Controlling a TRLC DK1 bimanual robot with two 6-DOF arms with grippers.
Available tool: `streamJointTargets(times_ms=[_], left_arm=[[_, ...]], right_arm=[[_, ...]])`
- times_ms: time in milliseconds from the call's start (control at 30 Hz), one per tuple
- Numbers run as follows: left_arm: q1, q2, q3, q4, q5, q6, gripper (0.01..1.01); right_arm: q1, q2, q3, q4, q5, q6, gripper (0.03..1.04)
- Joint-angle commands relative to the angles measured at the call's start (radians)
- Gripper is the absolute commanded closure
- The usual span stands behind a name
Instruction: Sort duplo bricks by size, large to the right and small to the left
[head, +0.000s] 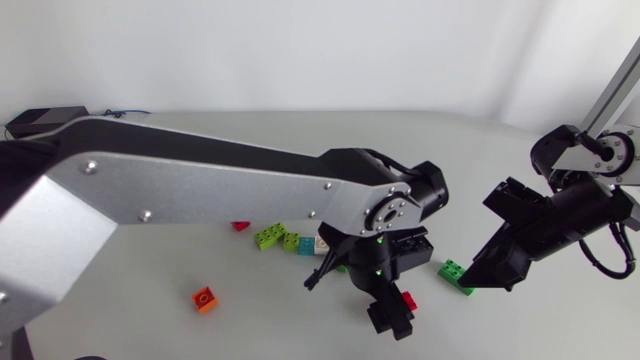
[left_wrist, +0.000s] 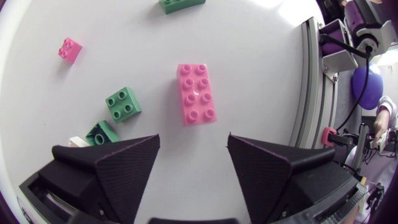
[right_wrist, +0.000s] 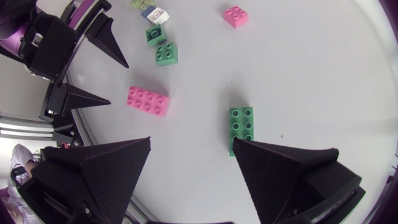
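Observation:
A pinkish-red two-by-four brick (left_wrist: 196, 93) lies flat on the table just ahead of my left gripper (left_wrist: 193, 140), whose fingers stand open and clear of it. From above, that brick (head: 408, 300) is partly under the left gripper (head: 365, 290). A green two-by-four brick (right_wrist: 240, 127) lies ahead of my right gripper (right_wrist: 192, 142), which is open and holds nothing. In the head view the green brick (head: 455, 275) sits just left of the right gripper (head: 480, 272).
Small bricks lie left of centre: lime (head: 268, 236), teal (head: 291, 241), white (head: 310, 245), a red one (head: 240, 226) and an orange one (head: 205, 298) apart at the front. My long left arm (head: 200, 190) spans the table's left half. The left gripper (right_wrist: 119, 84) is near the right one.

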Motion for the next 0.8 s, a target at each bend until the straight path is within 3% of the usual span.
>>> streamJointTargets(times_ms=[0,167,400,500,767], left_arm=[[0.019,-0.045,0.021,-0.02,0.006,0.016,0.033],[0.201,-0.223,-0.126,-0.025,0.004,0.051,0.033],[0.52,-0.36,-0.329,-0.02,0.006,0.244,0.039],[0.563,-0.346,-0.363,0.012,0.007,0.286,0.039],[0.552,-0.252,-0.383,0.106,0.006,0.295,0.039]], right_arm=[[-0.004,-0.003,-0.018,-0.018,-0.011,-0.023,0.11],[0.022,-0.009,-0.023,-0.018,-0.032,-0.012,0.11],[0.039,-0.014,-0.03,-0.017,-0.04,-0.009,0.11],[0.057,-0.019,-0.033,-0.017,-0.043,0.002,0.11],[0.068,-0.025,-0.035,-0.022,-0.042,0.011,0.11]])
